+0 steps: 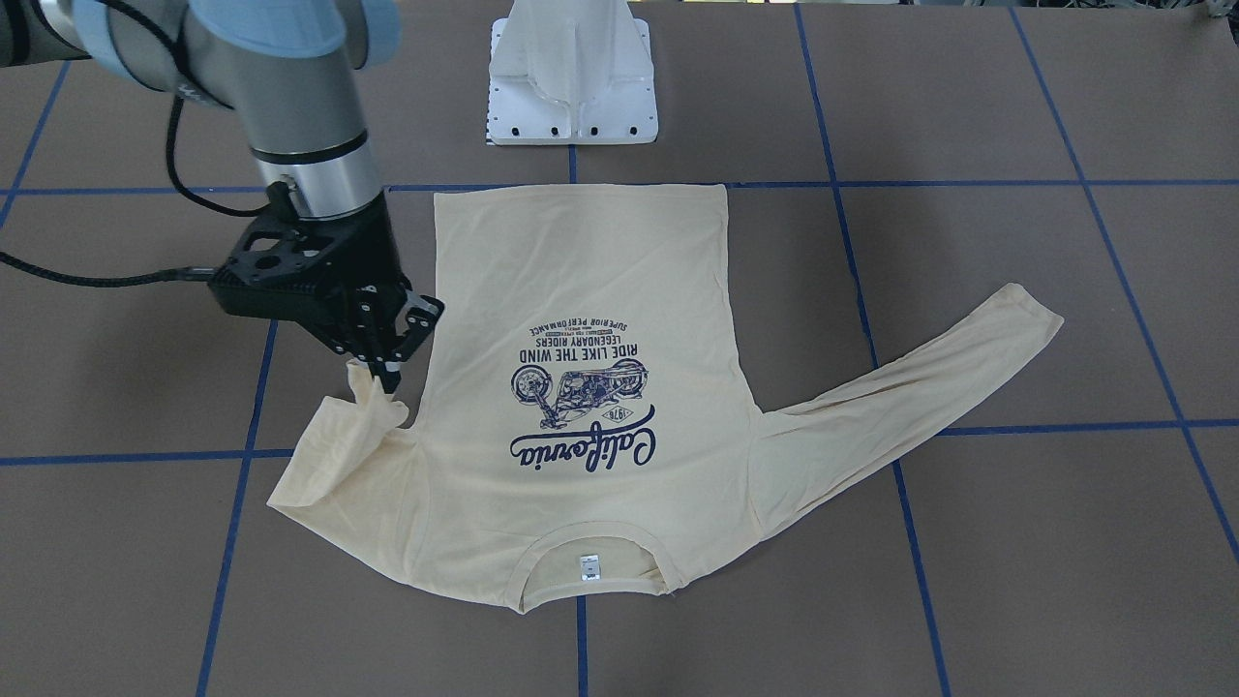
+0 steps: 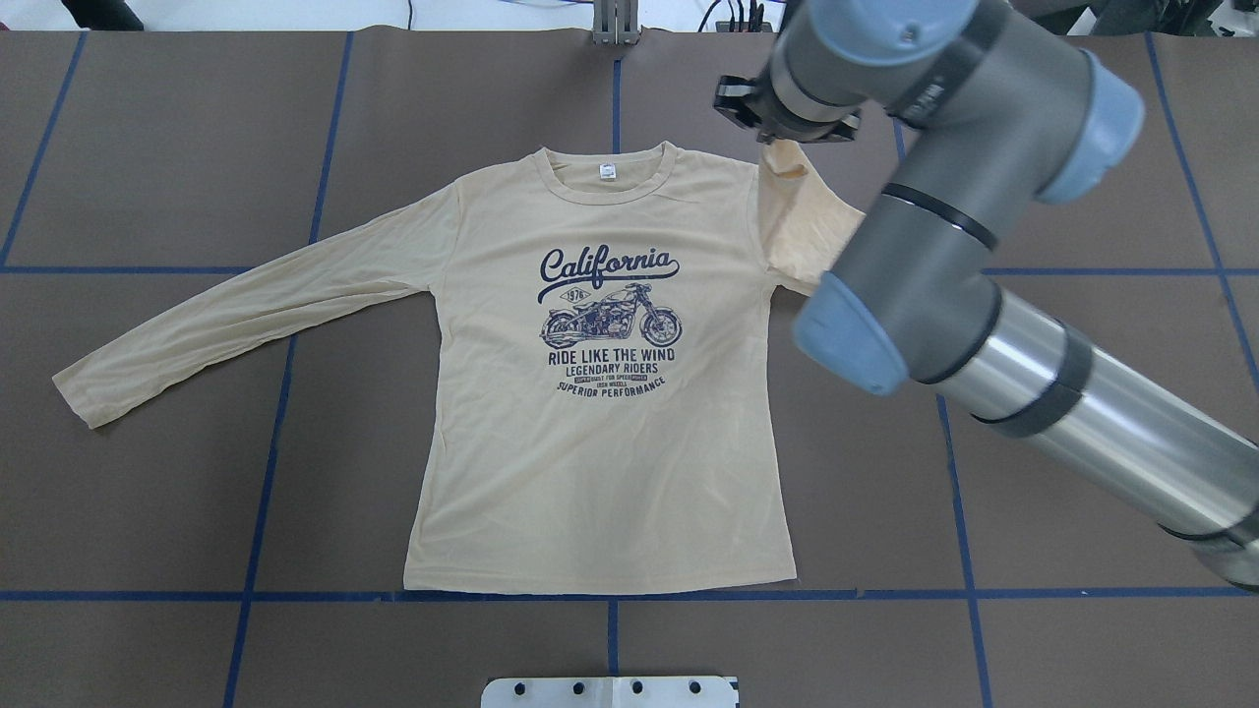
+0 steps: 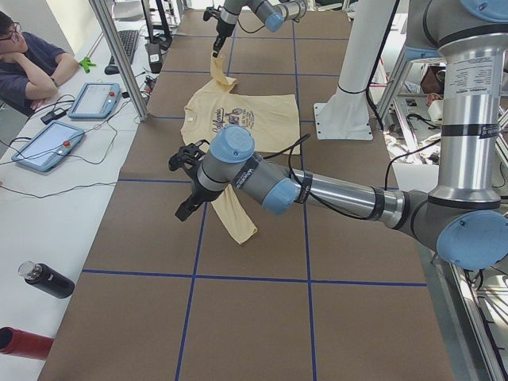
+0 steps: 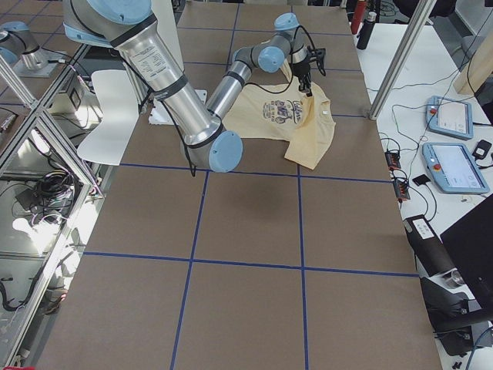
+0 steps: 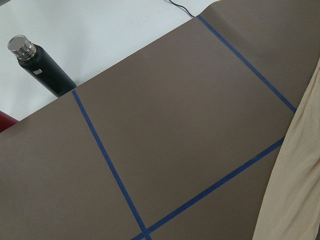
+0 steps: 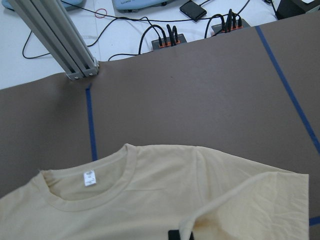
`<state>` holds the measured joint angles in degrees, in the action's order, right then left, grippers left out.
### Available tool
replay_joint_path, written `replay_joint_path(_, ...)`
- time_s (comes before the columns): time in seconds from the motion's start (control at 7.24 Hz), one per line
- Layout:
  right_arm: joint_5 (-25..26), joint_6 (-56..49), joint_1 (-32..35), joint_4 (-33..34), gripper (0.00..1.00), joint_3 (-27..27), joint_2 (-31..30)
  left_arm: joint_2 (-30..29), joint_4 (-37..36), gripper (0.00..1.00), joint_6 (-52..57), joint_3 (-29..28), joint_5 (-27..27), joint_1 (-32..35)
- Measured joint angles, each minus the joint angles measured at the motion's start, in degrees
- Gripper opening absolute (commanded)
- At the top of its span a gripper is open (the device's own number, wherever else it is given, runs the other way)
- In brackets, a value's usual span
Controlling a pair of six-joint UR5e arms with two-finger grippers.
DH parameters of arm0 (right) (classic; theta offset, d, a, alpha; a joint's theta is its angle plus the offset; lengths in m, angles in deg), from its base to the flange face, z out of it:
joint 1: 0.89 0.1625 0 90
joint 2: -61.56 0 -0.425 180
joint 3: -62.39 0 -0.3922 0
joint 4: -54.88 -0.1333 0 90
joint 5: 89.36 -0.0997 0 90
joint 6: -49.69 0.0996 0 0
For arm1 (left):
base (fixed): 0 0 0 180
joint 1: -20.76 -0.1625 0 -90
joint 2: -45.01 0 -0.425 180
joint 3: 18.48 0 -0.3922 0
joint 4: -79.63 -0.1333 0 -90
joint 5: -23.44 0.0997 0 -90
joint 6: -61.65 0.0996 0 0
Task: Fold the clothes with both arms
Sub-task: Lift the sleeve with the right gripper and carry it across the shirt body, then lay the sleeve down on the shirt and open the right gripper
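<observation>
The cream long-sleeved shirt (image 2: 600,462) lies flat and print-up on the worktop (image 2: 148,511), laid out so its sleeves can be folded inward. The right hand (image 1: 385,368) is clamped on one cuff (image 1: 366,392), holding that sleeve raised beside the shoulder, probably to carry it across the chest. The left hand (image 3: 185,205) hovers by the outstretched sleeve (image 2: 246,307); I cannot tell whether it is open.
</observation>
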<state>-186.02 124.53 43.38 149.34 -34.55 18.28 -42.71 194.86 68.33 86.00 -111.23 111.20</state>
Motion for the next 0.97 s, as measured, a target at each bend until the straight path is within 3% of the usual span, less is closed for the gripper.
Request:
replay_joint_path(0.28, 6.36, 7.15, -3.51, 0.24, 0.0, 17.92, 15.62, 0.0, 0.0, 1.0, -0.1, -0.02, -0.03, 0.0)
replay_joint_path(0.55, 12.6, 13.52, -8.45, -0.9, 0.01, 32.66, 25.65, 0.01, 0.0, 1.0, -0.16, -0.11, -0.04, 0.0)
replay_joint_path(0.83, 15.24, 18.58, -11.07, -8.0, 0.74, 46.12, 33.9, 0.08, 0.0, 1.0, -0.1, -0.14, 0.02, 0.0)
replay_joint_path(0.97, 15.6, 20.23, -11.58, -11.84, 0.85, 50.75, 36.91, 0.08, 0.0, 1.0, -0.02, -0.15, 0.02, 0.0)
